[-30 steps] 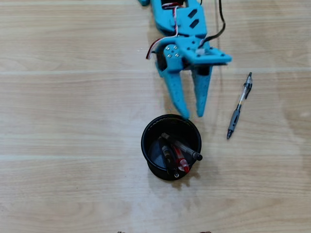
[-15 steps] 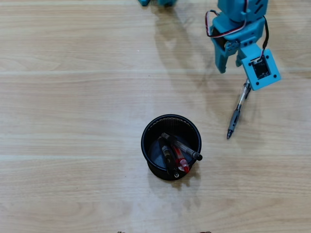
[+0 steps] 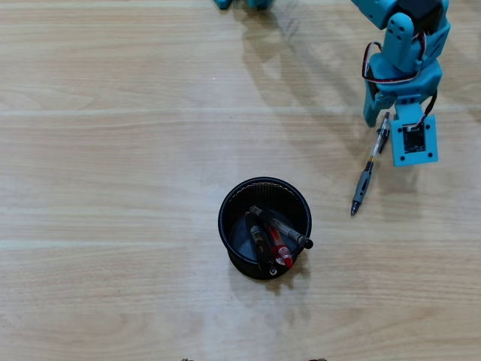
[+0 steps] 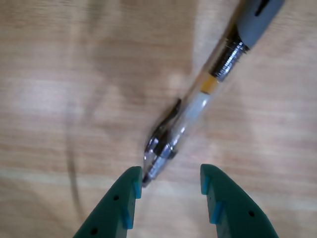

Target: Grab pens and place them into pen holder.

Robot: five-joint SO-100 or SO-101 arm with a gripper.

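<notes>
Looking down in the overhead view: teal arm (image 3: 402, 45) enters from the top right, with its wrist camera block just right of the clip end of the last loose pen (image 3: 367, 174). That pen, clear barrel with a grey rubber section, lies flat on the wood-grain table (image 3: 113, 165), tip pointing down-left, well apart from the pen holder (image 3: 264, 227). Holder is a black mesh cup standing upright near centre, with three pens (image 3: 272, 239) leaning inside: one black, one red and clear, one clear with a dark cap. Gripper fingers are mostly hidden under the arm body here, so jaw gap is unreadable from above.

Wrist view fills that in: gripper (image 4: 170, 181) shows two teal fingertips at the bottom edge, jaws parted moderately, nothing between them. Pen's clip end (image 4: 161, 146) sits just above the left fingertip, near touching; contact unclear, picture is blurred. Barrel runs diagonally up-right to the grey section.

Surface: light laminate planks, visible seams, soft arm shadows. Room beyond the tabletop not visible.
</notes>
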